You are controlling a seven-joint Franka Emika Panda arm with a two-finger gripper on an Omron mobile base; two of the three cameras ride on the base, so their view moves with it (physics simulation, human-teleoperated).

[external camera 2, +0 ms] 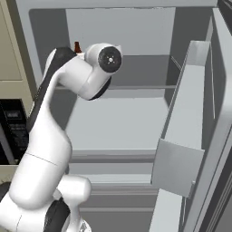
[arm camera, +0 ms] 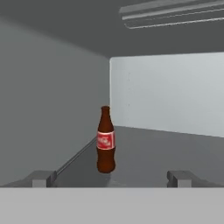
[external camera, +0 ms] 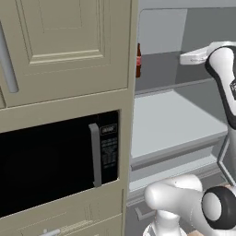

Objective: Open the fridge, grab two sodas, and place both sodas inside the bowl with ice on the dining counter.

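The gripper (arm camera: 112, 178) is wide open and empty, aimed at a soda (arm camera: 105, 140) standing upright on a fridge (external camera 2: 118, 121) shelf near the left wall. A finger could clip the bottle and tip it. The shelf is smooth grey; a microwave (external camera: 55, 163) sits beside the fridge.

The fridge (external camera 2: 122, 122) is open, and it has pale grey shelves inside. On the upper shelf (arm camera: 175, 153) one brown soda bottle (arm camera: 105, 140) stands up straight. It has a red label. It stands close to the left wall of the fridge. The lower shelf (external camera: 170, 124) is flat and light grey. The door (external camera 2: 190, 131) has its own small shelves
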